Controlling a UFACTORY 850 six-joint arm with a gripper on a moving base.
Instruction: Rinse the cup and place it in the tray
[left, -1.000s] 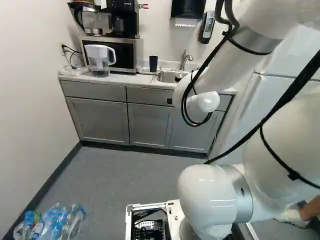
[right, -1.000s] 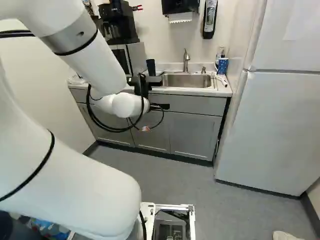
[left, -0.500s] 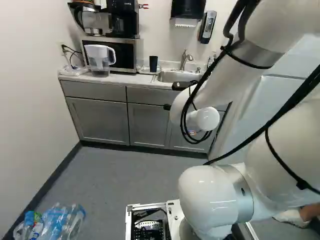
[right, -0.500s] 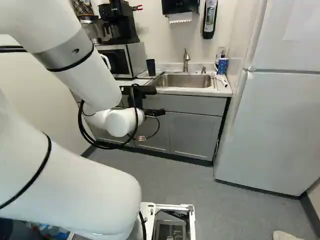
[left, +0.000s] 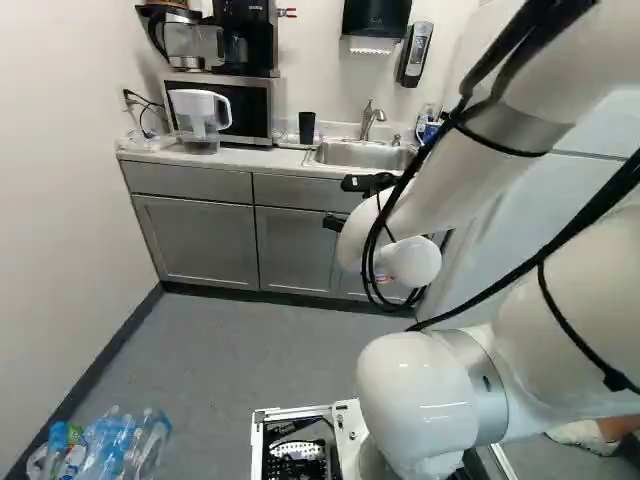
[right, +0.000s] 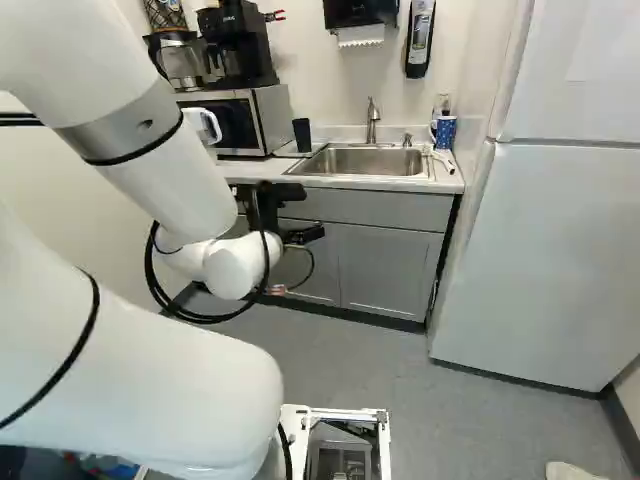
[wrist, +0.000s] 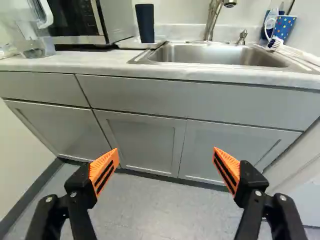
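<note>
dark cup (wrist: 145, 24) on tray (wrist: 126, 44), microwave (wrist: 116, 19) just beside, pitcher (left: 199, 122) well apart

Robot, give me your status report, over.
Pincer open, holding nothing. Dark cup upright beside sink. Counter edge ahead, possibly in the way.

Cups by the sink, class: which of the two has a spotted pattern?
The blue cup, at the end of the sink away from the microwave; pale spots mark it, while the dark cup beside the microwave looks plain.
</note>
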